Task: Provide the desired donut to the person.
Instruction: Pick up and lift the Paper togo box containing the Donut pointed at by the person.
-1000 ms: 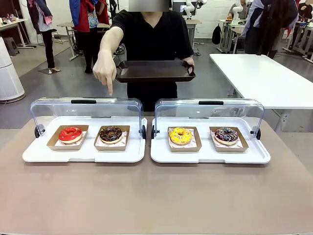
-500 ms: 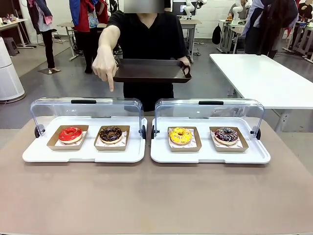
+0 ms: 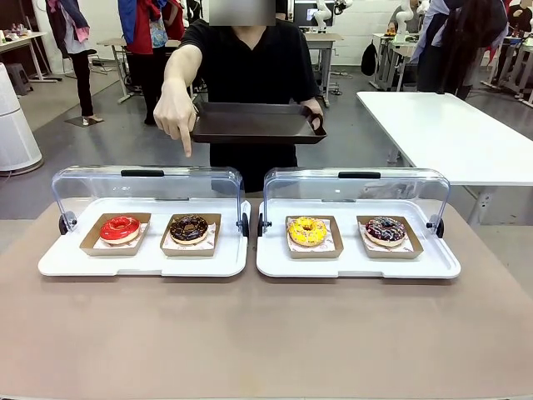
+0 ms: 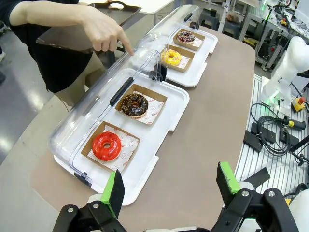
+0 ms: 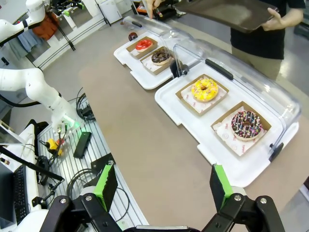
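The person (image 3: 250, 67) in a black T-shirt stands across the table, holding a dark tray (image 3: 258, 123) in one hand. The other hand (image 3: 175, 112) points a finger down over the left case, above the chocolate donut (image 3: 189, 227). A red donut (image 3: 120, 227) lies beside it. The right case holds a yellow donut (image 3: 307, 231) and a sprinkled donut (image 3: 385, 230). Each donut sits in a brown paper tray. My left gripper (image 4: 169, 186) is open high above the table's near side. My right gripper (image 5: 161, 186) is open too, nothing between its fingers.
Two white display cases (image 3: 141, 258) (image 3: 358, 262) stand side by side with clear lids (image 3: 146, 187) (image 3: 358, 190) swung back and open. A white table (image 3: 450, 133) stands at the back right. Bystanders stand farther off. Cables and a controller lie on the frame (image 4: 270, 135) beside the table.
The person's pointing hand has drifted slightly left and up, and the held tray has stayed at about the same height. The donuts and cases have not moved.
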Tool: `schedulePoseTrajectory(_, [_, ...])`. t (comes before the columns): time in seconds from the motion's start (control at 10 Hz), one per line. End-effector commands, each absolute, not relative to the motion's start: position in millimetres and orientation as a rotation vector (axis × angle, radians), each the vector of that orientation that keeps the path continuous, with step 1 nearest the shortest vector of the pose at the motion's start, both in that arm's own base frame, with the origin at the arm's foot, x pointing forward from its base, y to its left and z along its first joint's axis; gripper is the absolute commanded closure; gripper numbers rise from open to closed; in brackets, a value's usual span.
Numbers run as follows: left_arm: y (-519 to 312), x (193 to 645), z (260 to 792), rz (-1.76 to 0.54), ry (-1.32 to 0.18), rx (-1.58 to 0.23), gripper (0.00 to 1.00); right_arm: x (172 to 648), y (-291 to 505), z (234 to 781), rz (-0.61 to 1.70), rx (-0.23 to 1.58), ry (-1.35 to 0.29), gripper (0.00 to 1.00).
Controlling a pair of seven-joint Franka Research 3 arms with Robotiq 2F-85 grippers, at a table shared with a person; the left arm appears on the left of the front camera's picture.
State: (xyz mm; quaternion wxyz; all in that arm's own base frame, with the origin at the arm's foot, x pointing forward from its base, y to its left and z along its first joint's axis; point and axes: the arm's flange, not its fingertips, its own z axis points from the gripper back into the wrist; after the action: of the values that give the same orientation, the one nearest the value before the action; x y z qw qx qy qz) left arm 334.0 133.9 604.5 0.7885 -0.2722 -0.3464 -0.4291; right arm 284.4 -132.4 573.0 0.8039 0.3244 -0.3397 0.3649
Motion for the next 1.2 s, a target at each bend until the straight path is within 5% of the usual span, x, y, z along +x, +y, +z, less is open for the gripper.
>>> schedulePoseTrajectory(0.0, [118, 337, 610, -0.977, -0.697, -0.478, 0.0, 287, -132, 574, 0.794, 0.715, -0.752, 0.0])
schedulePoseTrajectory(0.4, [-16, 359, 644, -1.309, -0.466, -0.075, 0.0, 287, -132, 574, 0.794, 0.715, -0.752, 0.0])
schedulePoseTrajectory(0.6, [-107, 371, 591, -1.456, -0.315, 0.123, 0.0, 287, -132, 574, 0.794, 0.715, -0.752, 0.0])
schedulePoseTrajectory(1.1, [-210, 397, 438, -1.611, -0.24, 0.12, 0.0, 287, -132, 574, 0.794, 0.715, -0.752, 0.0])
